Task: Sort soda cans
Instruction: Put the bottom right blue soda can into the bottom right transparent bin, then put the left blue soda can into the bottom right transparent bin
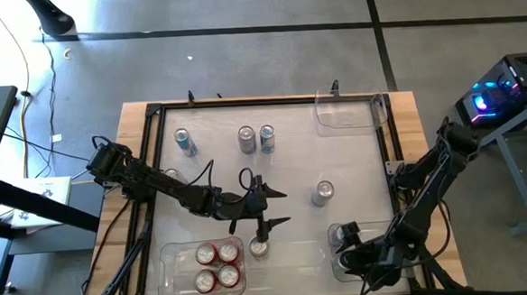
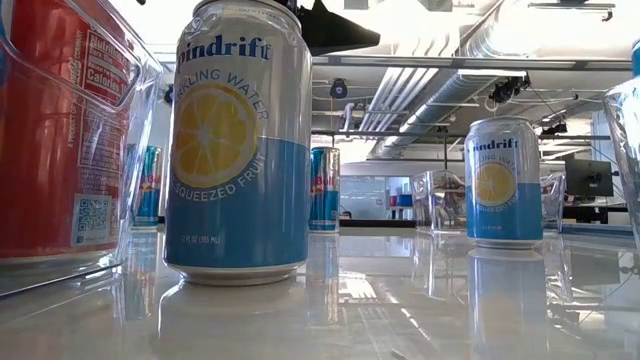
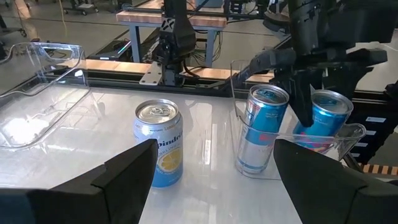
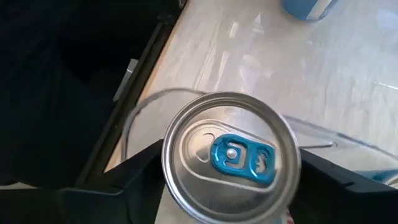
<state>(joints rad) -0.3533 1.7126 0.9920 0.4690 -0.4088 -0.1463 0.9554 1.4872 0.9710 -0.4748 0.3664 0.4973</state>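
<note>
1. Left gripper [image 1: 265,211] hangs in the lower middle of the high view, fingers spread wide and empty, right above the lemon can [image 1: 259,248] that stands just right of the red-can bin [image 1: 172,261].
2. Right gripper [image 1: 348,241] sits at the lower right over the blue-can bin [image 1: 338,268]. Its fingers flank a blue-tabbed can [image 4: 231,155] in the right wrist view, but I cannot tell whether they clamp it or have let go.
3. Four red cans [image 1: 217,265] are already packed in their bin. Loose ones remain: a second lemon can [image 1: 322,192] right of centre, and three cans [image 1: 246,138] in a row along the upper middle.
4. Handling, as I judge it: thin aluminium cylinders, smooth and glossy, likely slippery, and dentable if squeezed hard. Best taken across the round body at mid-height.
5. The bins are clear hard plastic with thin upright walls, and the white tabletop [image 1: 292,178] is glossy and mirrors the cans.
</note>
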